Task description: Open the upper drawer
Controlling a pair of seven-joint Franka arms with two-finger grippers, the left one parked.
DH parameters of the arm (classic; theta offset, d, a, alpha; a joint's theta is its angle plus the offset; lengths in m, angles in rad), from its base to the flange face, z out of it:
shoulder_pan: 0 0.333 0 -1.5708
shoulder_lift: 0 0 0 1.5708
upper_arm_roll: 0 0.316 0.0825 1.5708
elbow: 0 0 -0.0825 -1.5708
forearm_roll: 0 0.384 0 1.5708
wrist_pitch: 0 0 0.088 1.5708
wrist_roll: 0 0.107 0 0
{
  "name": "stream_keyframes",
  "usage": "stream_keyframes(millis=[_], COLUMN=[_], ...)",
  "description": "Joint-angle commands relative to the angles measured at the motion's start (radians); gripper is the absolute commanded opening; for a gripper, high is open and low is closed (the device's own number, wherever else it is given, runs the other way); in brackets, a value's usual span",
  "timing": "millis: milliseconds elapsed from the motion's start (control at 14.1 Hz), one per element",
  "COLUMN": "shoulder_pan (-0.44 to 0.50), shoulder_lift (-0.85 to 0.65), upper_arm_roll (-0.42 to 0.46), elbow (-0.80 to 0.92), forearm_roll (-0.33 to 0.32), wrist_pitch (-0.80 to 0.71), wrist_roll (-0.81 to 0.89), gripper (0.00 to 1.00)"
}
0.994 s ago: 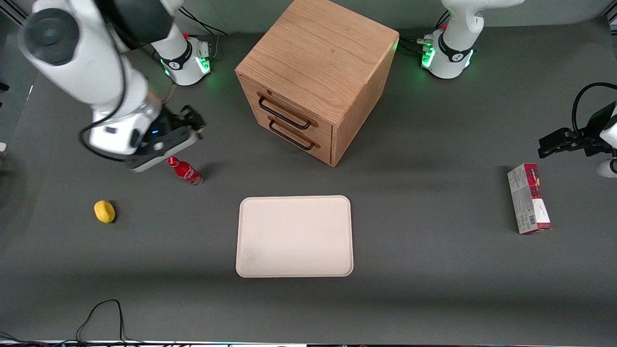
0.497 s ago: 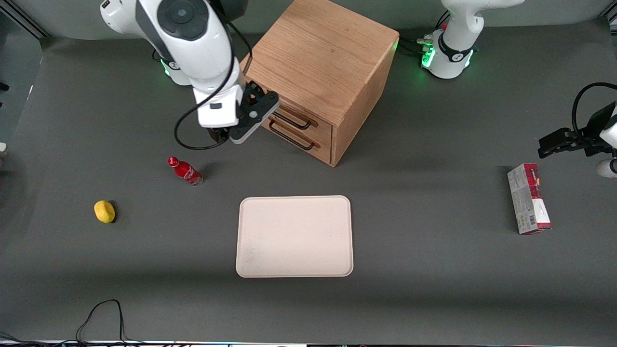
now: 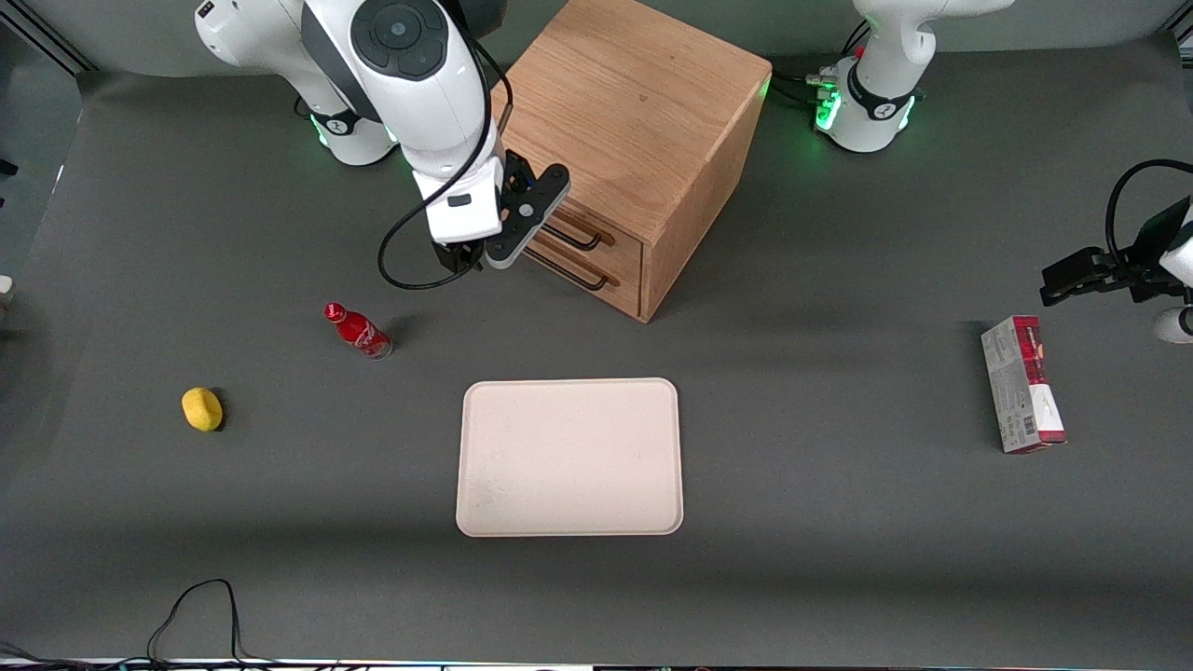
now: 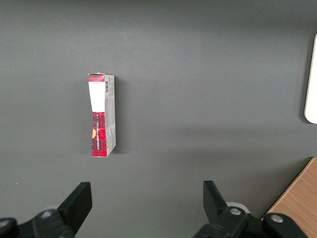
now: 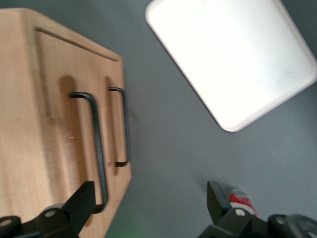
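Oak cabinet [image 3: 620, 130] stands in the middle of the grey table [image 3: 839, 522], a light wooden cube turned at an angle, and serves as the landmark for everything else. Its upper drawer [image 3: 569, 219] is shut flush with the cabinet face, the black wire handle [image 5: 96, 144] lying across its wood-grain front; the lower drawer [image 3: 582, 270] just beneath it is shut as well.

The right arm's gripper [image 3: 517, 224] hangs directly in front of the cabinet's drawer face, at the end of the upper handle that lies toward the working arm. In the right wrist view the gripper [image 5: 148, 206] is spread wide, nothing between its fingers [image 5: 81, 201], one of which sits just beside the handle bar.

A cream tray [image 3: 569, 457] lies flat on the table nearer the front camera than the cabinet. A red bottle [image 3: 358, 331] stands upright toward the working arm's end, with a small yellow object [image 3: 202, 409] farther out the same way. A red and grey carton [image 3: 1022, 384] lies toward the parked arm's end.
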Motion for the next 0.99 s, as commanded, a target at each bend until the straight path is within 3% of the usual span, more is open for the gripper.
stream_keyframes(millis=[0, 355, 923], shoulder_pan=[0.007, 0.030, 0.069], shoulder_lift=[-0.010, -0.005, -0.047], upper_arm_roll=[-0.011, -0.010, -0.011], elbow=[-0.012, -0.027, -0.230], forearm_roll=[0.071, 0.072, 0.069], wrist_pitch=[0.006, 0.010, 0.197], wrist_roll=[-0.059, -0.062, -0.060], gripper=[1.00, 1.00, 1.00])
